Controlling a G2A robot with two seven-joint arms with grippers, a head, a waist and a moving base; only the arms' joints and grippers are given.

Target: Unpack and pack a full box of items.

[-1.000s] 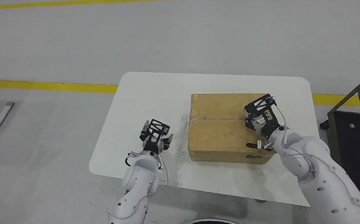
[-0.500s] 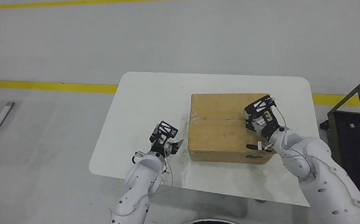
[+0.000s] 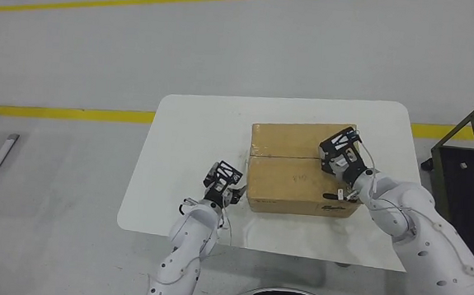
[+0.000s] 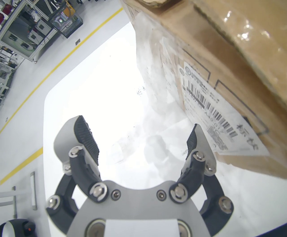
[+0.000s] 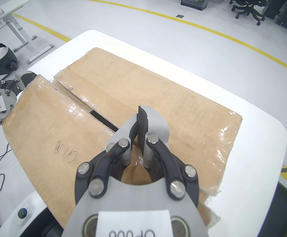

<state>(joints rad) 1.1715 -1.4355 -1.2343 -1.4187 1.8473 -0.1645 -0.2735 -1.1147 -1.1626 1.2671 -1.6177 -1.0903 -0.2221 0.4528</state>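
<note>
A closed brown cardboard box sits on the white table, its two top flaps meeting at a seam with a narrow dark gap. My right gripper hovers over the box top near the seam at its right end, fingers shut with nothing between them. My left gripper stands open just off the box's left side, level with its labelled wall; nothing lies between its pads.
The box takes up the right half of the table; the left half is bare white surface. A metal frame stands beside the table's right edge. Yellow floor lines run behind the table.
My left gripper has moved right across the table toward the box's left side. The right gripper has stayed over the box top.
</note>
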